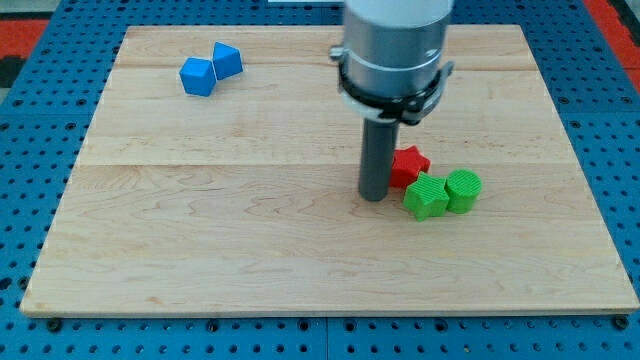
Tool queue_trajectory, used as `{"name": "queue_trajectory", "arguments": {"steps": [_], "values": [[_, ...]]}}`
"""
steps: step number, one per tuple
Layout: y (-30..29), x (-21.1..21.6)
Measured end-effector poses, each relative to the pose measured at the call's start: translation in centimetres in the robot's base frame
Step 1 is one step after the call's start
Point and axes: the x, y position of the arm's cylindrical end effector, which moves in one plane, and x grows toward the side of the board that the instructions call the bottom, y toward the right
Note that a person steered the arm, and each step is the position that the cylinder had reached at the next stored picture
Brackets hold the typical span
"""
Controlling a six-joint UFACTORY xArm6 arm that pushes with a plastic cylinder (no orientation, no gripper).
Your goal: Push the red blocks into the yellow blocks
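My tip point(375, 198) rests on the wooden board point(250, 240) near its middle, touching the left side of a red star block point(410, 164). No second red block shows; the rod may hide it. A green star-like block point(426, 197) and a green cylinder point(463, 190) sit just right of the tip, against the red star's lower side. No yellow blocks show; the arm's wide grey body point(392, 50) covers the upper middle of the board.
Two blue blocks point(198, 76) point(227, 60) lie side by side at the board's upper left. A blue perforated surface point(30, 200) surrounds the board.
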Motion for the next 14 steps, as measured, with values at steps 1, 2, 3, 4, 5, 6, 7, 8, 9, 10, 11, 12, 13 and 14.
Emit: {"name": "queue_trajectory", "arguments": {"steps": [1, 2, 3, 4, 5, 6, 7, 8, 9, 10, 11, 12, 13, 14], "values": [[1.5, -1.2], [4.0, -0.8], [6.1, -0.2], [8.4, -1.1], [8.4, -4.7], [8.4, -9.5], [8.1, -13.5], [6.7, -16.0], [12.1, -11.7], [10.9, -4.0], [3.3, -3.3], [1.7, -3.2], [-2.6, -2.4], [-6.3, -4.3]]}}
